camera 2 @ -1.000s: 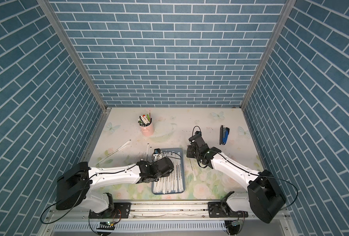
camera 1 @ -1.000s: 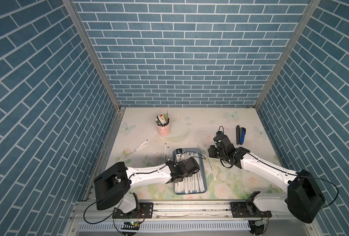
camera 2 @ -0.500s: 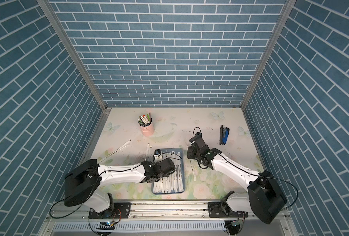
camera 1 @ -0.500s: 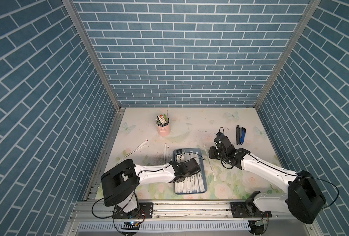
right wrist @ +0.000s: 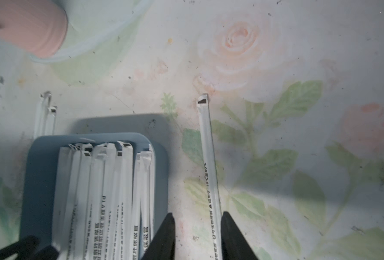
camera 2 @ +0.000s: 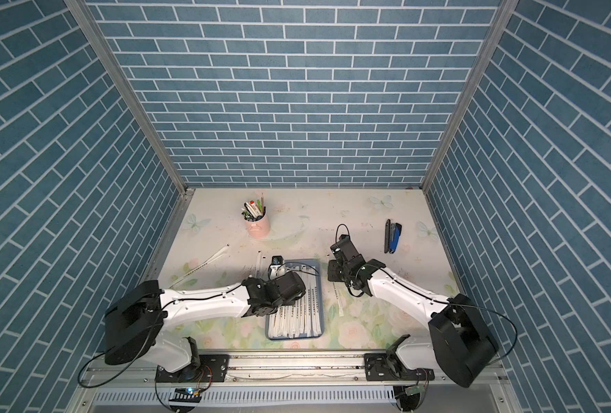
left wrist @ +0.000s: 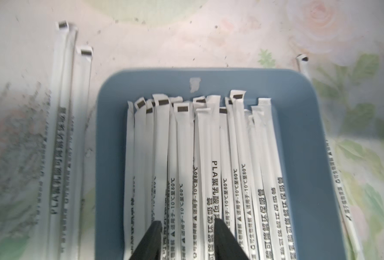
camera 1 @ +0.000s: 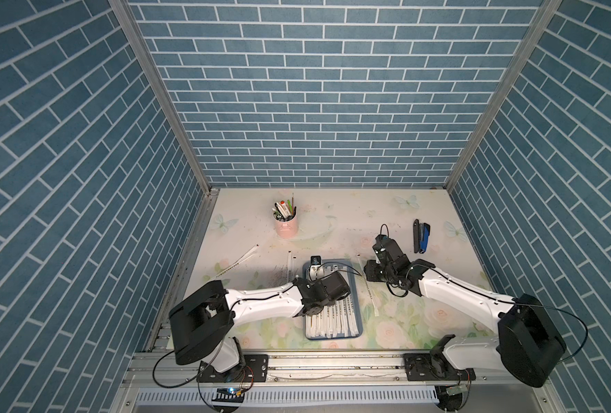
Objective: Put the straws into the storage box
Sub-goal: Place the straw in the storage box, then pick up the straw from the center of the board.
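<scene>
Most of the thin white paper-wrapped straws (left wrist: 215, 157) lie side by side in the shallow blue plastic storage box (left wrist: 303, 135), with the left pincer (left wrist: 186, 222) parted and empty above them. The right pincer (right wrist: 198, 213) stands part-open astride one stray straw (right wrist: 206, 146) on the floral tabletop (right wrist: 276, 56). Light, crushable and probably slick, each straw likely wants a gentle mid-length pinch. The wrappers read "PLA" and "-10°C至80°C".

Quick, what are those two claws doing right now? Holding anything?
Left gripper: open, empty, over the straws in the blue box.
Right gripper: open, jaws either side of a loose straw, not clamped on it.
</scene>
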Controlling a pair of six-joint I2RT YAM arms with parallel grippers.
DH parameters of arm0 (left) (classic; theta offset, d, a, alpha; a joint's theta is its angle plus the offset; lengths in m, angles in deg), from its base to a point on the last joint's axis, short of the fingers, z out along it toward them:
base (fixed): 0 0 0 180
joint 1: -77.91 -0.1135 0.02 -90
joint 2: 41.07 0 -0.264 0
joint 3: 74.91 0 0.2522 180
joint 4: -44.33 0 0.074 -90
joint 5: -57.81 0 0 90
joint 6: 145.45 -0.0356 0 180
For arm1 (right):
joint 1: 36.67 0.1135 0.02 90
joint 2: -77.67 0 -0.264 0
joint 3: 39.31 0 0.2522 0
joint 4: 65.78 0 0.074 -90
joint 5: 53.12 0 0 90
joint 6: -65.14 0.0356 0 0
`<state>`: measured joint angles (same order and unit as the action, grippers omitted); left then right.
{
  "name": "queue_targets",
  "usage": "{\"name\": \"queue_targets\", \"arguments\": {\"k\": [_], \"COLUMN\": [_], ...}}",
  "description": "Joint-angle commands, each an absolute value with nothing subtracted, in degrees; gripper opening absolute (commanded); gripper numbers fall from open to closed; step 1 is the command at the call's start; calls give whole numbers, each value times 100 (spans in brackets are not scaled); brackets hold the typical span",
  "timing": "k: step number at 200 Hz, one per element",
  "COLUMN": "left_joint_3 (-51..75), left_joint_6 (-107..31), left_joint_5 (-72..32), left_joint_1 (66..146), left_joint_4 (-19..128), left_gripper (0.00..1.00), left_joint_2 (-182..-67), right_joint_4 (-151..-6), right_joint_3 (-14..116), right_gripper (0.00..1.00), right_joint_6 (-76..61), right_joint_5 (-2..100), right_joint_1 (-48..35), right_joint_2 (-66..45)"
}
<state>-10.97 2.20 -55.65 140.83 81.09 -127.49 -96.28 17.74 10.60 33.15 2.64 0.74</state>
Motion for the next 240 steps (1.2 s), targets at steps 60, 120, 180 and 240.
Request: {"name": "queue_targets", "arguments": {"k": [60,120,180,240], "left_joint_3": [-1988,-2247,-2280,-2168], "left_joint_6": [-1693,-1905,-1923,-1677], "left_joint_5": [-5864,-5341,-5308,-5429], "left_joint_1": [12388,11878,11878,11481], "left_joint_4": [7882,7709,7635,7998], "left_gripper": [74,75,75,75], "left_joint_2": [-10058,-10052,-10127,-9878], "right_joint_4": [-10057,-9873,-10013,-10951], "right_joint_3": [2187,2379,2252,2816], "right_gripper": [34,23,4,3], "right_joint_6": [15,17,378,2141], "right_joint_5": [3204,3196,3064,2431], "right_joint_1": [262,284,389,1764], "right_joint_2": [-1031,-1630,-1201,-129]}}
